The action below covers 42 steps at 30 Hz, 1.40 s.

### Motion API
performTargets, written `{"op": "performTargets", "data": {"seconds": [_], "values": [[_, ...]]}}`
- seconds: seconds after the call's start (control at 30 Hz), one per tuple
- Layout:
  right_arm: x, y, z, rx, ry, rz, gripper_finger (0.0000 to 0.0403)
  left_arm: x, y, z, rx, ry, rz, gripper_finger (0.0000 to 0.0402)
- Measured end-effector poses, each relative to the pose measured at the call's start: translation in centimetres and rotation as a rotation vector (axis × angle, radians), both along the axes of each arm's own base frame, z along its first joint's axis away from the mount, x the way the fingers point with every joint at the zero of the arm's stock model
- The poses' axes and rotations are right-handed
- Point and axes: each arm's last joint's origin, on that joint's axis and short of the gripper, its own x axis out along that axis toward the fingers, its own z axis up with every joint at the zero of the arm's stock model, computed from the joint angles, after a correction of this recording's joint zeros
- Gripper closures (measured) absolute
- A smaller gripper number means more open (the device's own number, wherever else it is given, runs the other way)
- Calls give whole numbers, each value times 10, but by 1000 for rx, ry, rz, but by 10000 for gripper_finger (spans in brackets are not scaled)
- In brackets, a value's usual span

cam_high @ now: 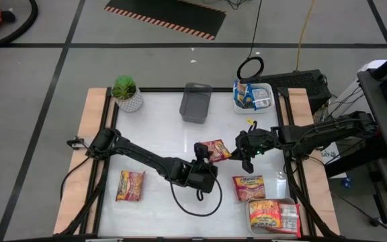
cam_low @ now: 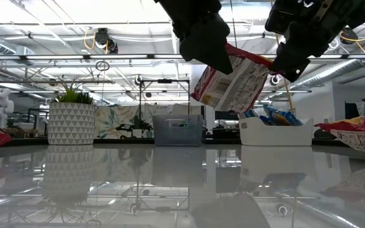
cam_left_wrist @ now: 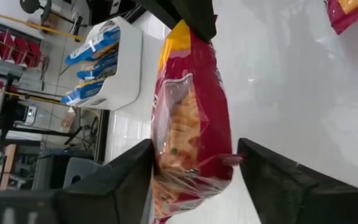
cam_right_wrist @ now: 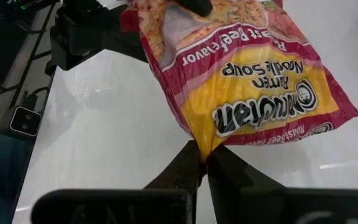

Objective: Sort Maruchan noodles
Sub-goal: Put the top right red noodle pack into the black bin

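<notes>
A red-and-yellow packet of Maruchan noodles point(cam_high: 216, 149) hangs in the air over the middle of the table, between my two grippers. My left gripper point(cam_high: 205, 153) reaches in from the table's left, with its fingers open around the packet's red end. My right gripper point(cam_high: 242, 153) comes from the right and is shut on the packet's yellow end. In the low view the packet point(cam_low: 230, 79) sits tilted, well above the tabletop. Another packet point(cam_high: 131, 185) lies flat at the near left, and one point(cam_high: 248, 186) lies flat at the near right. My left gripper has the packet's red end with its clear window point(cam_left_wrist: 166, 165) between its two fingers point(cam_left_wrist: 123, 180), one on each side. They slant down from the table's left. The packet is lifted clear and tilted. My right gripper pinches the thin rim of the yellow end point(cam_right_wrist: 202, 140) between its shut fingers point(cam_right_wrist: 185, 165), which come from the table's right, slanting down. The rest of the packet spreads away from the fingers, clear of the table.
A white tray point(cam_high: 269, 91) with blue packets stands at the far right, and a grey tray point(cam_high: 195, 102) at the far middle. A potted plant point(cam_high: 126, 93) stands at the far left. A tray with packets point(cam_high: 273, 216) sits at the near right corner.
</notes>
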Motion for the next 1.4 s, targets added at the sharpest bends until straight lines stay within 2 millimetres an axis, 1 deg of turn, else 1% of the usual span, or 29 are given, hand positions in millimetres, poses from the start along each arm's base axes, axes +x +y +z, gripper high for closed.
{"op": "performTargets", "data": {"seconds": [0.13,0.3,0.47,0.83,0.93,1.23,1.4], "values": [[0,0,0,-3,-1,2,390,0,0,0,4,11,-11,193],[0,0,-1,-2,7,6,390,2,5,-1,-37,19,-26,225],[-1,0,-1,-3,11,4,390,4,10,-1,-65,17,-18,244],[-1,0,-1,-25,3,17,389,4,10,-1,-64,18,-21,249],[0,0,-1,-41,-4,26,383,3,9,-1,-62,21,-23,249],[0,-1,0,-60,-12,9,334,2,9,-1,-52,30,-19,250],[0,-1,0,-92,-19,35,308,2,9,-1,-53,30,-17,250]]}}
